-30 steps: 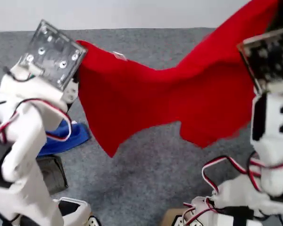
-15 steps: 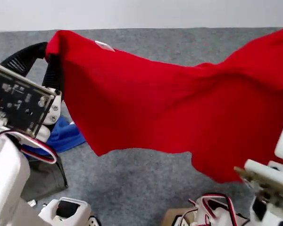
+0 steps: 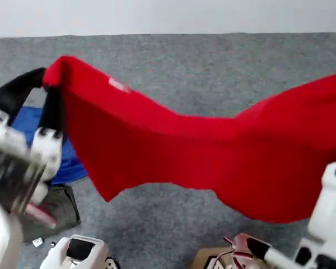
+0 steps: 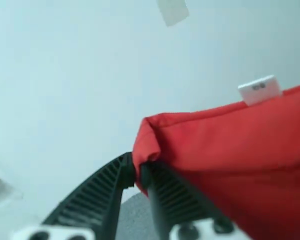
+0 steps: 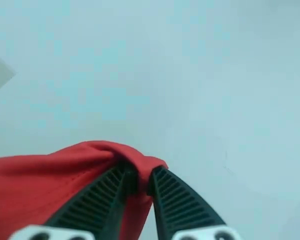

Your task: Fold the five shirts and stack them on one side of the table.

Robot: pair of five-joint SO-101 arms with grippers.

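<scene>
1. The high camera sits above and behind the two arms, close in. It looks down over the grey tabletop (image 3: 213, 67) toward a pale wall (image 3: 157, 17) at the far edge.
2. The left wrist camera rides just behind the left pincer (image 4: 137, 172), sighting along it and tilted up at a pale blank surface.
3. The right wrist camera sits the same way behind the right pincer (image 5: 142, 176).
4. All three views share the red shirt (image 3: 185, 151). Each wrist camera sees one pinched corner of it from very near.

A plain white wall (image 3: 157, 17) backs the grey felt-like cover (image 3: 224, 61) — a tan cardboard-like corner (image 3: 203, 259) sits at its near edge.
</scene>
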